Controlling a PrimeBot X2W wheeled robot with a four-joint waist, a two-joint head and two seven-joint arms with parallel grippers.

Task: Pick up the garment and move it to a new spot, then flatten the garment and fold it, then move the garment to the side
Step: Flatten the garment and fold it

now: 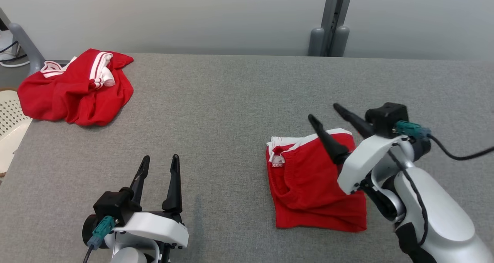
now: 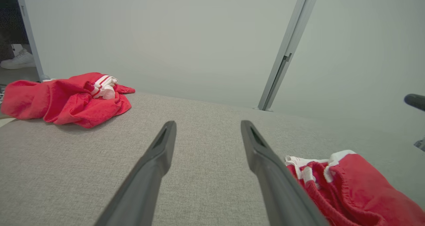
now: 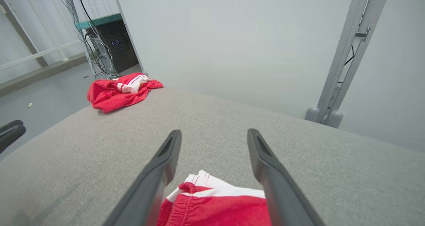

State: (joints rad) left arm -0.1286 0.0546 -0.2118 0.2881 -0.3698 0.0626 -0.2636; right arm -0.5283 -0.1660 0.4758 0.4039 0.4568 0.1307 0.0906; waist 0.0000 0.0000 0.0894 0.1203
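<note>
Two pincers gape wide, right pincer point(image 1: 323, 111) tilted over folded garment point(image 1: 308, 185), left pincer point(image 1: 160, 157) low over table point(image 1: 231, 100).

Bright, even, diffuse light; faint soft shadows; wide-angle wrist-view distortion.

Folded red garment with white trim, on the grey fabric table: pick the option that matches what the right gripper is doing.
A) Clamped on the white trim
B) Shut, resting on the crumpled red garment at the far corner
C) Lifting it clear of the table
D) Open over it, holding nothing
D: the right gripper has its two dark fingers spread wide with nothing between them, poised over the folded red garment with white trim, which lies on the grey fabric table.
</note>
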